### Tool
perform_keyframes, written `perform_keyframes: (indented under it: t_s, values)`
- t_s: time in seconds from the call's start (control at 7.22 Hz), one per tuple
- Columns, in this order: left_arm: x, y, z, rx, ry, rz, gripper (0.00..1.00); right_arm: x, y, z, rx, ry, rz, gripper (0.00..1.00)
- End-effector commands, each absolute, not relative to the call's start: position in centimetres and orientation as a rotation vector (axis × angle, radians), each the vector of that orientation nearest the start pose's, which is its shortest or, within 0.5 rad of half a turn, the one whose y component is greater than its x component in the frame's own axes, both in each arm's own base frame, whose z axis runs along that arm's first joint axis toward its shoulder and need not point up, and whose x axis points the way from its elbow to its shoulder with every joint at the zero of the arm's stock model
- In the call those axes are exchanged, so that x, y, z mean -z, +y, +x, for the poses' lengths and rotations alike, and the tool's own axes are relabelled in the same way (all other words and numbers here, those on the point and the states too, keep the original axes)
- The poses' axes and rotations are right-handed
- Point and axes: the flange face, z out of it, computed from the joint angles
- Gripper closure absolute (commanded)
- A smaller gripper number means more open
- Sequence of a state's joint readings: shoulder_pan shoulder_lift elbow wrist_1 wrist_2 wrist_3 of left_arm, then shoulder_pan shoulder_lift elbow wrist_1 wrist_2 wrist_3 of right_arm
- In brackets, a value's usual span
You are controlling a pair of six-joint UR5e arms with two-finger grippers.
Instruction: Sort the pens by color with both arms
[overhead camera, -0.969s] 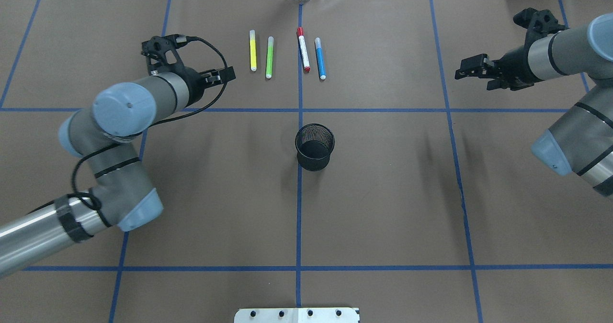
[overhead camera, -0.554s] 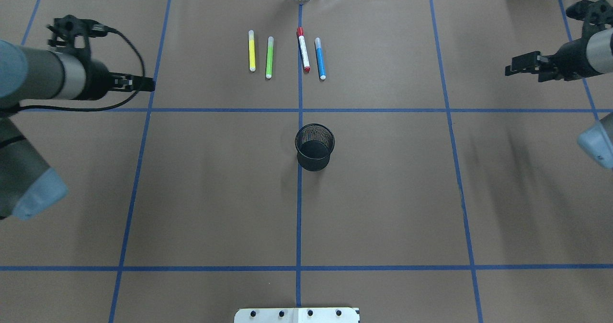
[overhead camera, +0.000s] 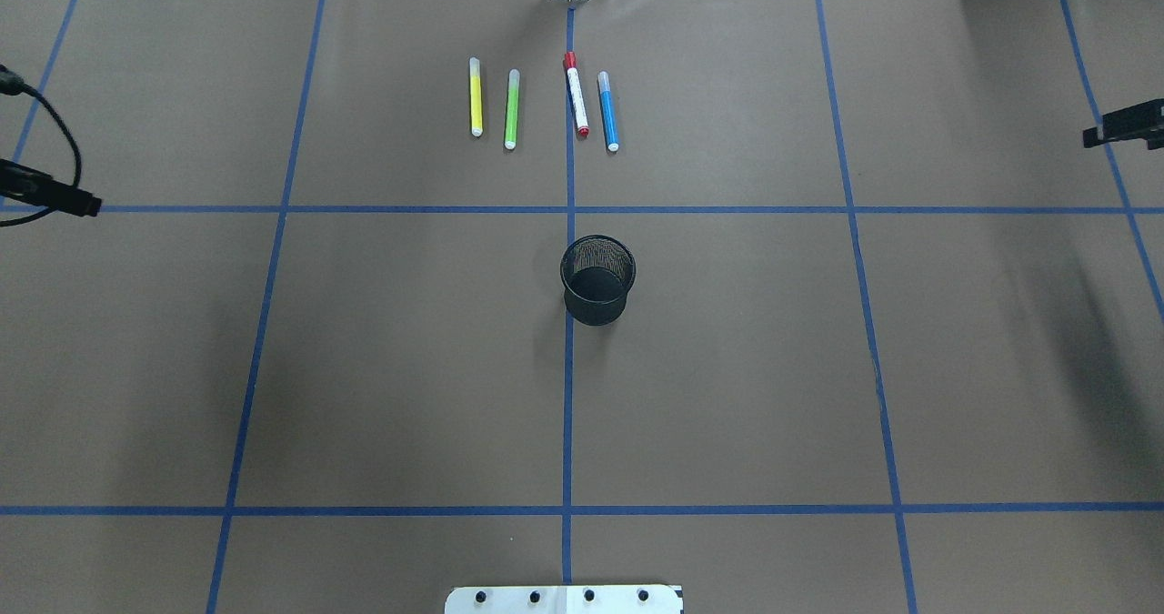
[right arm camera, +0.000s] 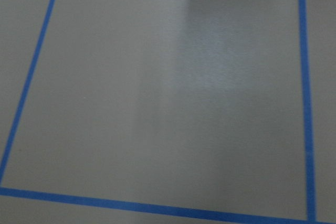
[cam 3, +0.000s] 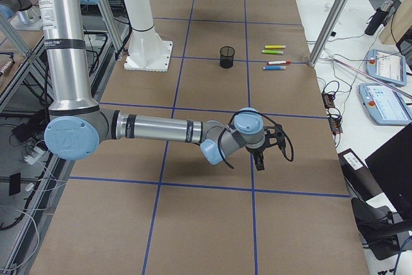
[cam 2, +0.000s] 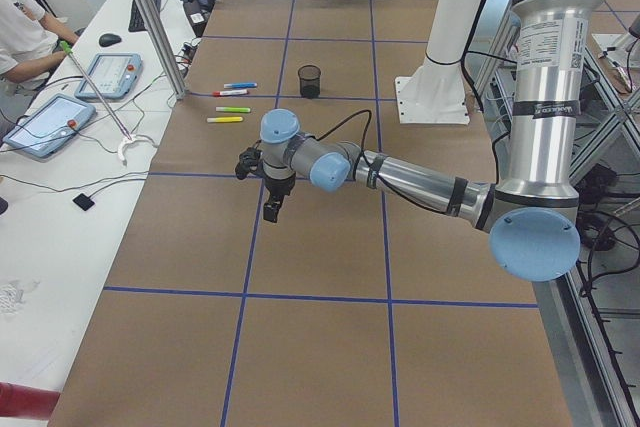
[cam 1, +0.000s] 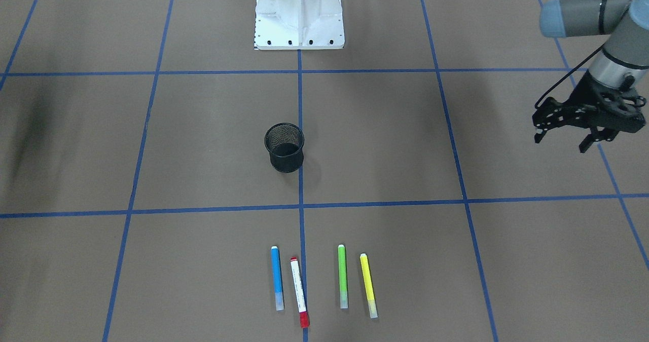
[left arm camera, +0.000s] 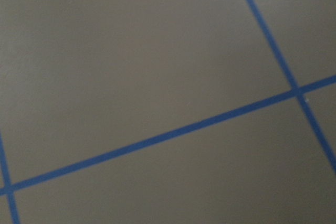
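Four pens lie side by side at the table's far middle: yellow [overhead camera: 475, 97], lime green [overhead camera: 511, 109], white with red ends [overhead camera: 576, 94] and blue [overhead camera: 607, 111]. They also show in the front view: blue [cam 1: 277, 278], red-ended white [cam 1: 298, 291], green [cam 1: 343, 276], yellow [cam 1: 368, 285]. My left gripper [cam 1: 562, 142] is open and empty, far out at the table's left side, and only its tip [overhead camera: 77, 200] shows overhead. My right gripper [overhead camera: 1123, 125] just shows at the right edge, and it is open. Both wrist views show only bare table.
A black mesh cup [overhead camera: 597, 279] stands upright at the table's centre, on the middle blue tape line [overhead camera: 567, 414], also seen in the front view [cam 1: 284, 147]. The white pedestal base [cam 1: 299, 12] is at the robot's side. Operators' tablets [cam 2: 50, 122] lie beyond the far edge.
Both arms have swung outward, away from the pens, the left one to the left edge and the right one to the right edge. The pens and the cup have not moved.
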State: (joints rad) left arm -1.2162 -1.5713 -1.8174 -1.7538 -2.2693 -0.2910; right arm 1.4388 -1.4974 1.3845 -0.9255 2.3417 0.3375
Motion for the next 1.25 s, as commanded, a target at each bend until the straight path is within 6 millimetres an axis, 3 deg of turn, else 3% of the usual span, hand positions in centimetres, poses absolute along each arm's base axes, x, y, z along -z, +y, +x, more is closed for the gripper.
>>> perform_keyframes:
  t_s: [0.0,0.42,0.69,1.11]
  values:
    - [-51.8,-49.0,9.4,-0.187,0.819,0.116,0.00,-66.0,-54.9,1.3,0.114,-0.802,0.233,0.00]
    - [-52.4,-48.4,9.3,-0.190,0.811,0.114,0.00,-65.1,-55.6,-0.7,0.115,-0.880,0.121,0.00]
    - [-52.3,-48.3,9.4,-0.193,0.818,0.114,0.00,-65.4,-55.0,-0.5,0.112,-0.876,0.123,0.00]
    - [-52.4,-48.3,9.7,-0.193,0.821,0.106,0.00,-64.5,-55.2,0.4,0.111,-0.858,0.155,0.00]
